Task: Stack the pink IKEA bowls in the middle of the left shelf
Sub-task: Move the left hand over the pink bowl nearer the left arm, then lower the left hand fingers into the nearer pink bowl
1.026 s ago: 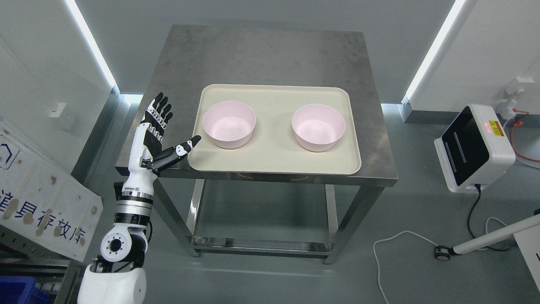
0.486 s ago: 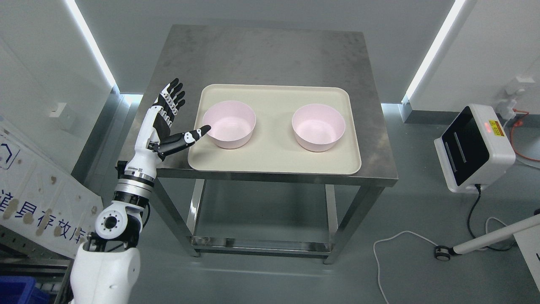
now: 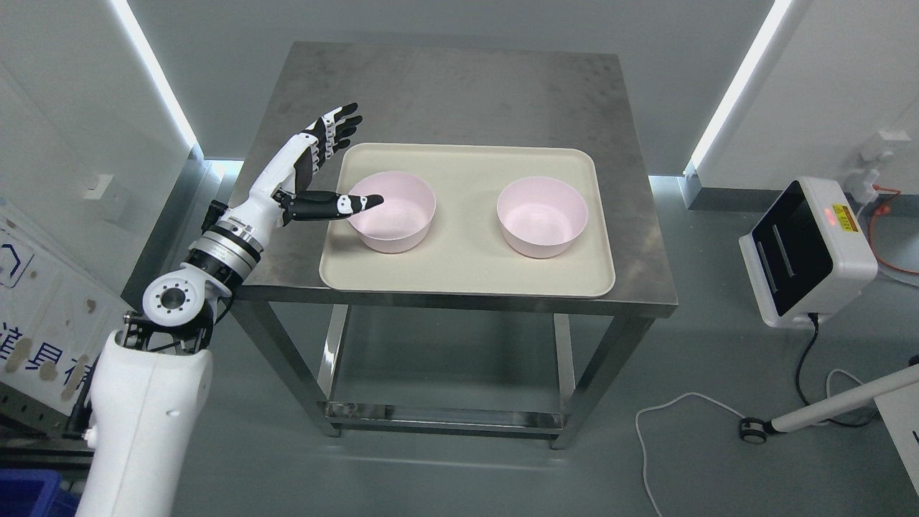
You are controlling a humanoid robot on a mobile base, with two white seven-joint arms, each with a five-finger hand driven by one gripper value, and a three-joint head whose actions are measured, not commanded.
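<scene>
You have two pink bowls on the cream tray (image 3: 467, 276): the left bowl (image 3: 399, 215) and the right bowl (image 3: 542, 215), well apart from each other, both upright and both holding nothing you can see. The tray lies flat on the steel surface (image 3: 445, 93), toward its near edge, with bare metal behind it and at both sides. Your left hand (image 3: 316, 176) is spread wide and grips nothing; its thumb (image 3: 344, 205) reaches out over the near-left rim of the left bowl, while the other fingers (image 3: 337, 129) point away past the tray's far-left corner. You cannot tell from this view whether the thumb touches the rim or hovers just above it. The surface stands on metal legs over a grey floor, between white walls with two bright light strips slanting up at left and right. To the right on the floor sits a white device (image 3: 808, 251) with a dark screen, a white cable (image 3: 671, 416) trailing near it. At the lower left a white panel with printed characters (image 3: 36, 337) leans beside the arm. Count: two bowls, one tray, one hand in view.
</scene>
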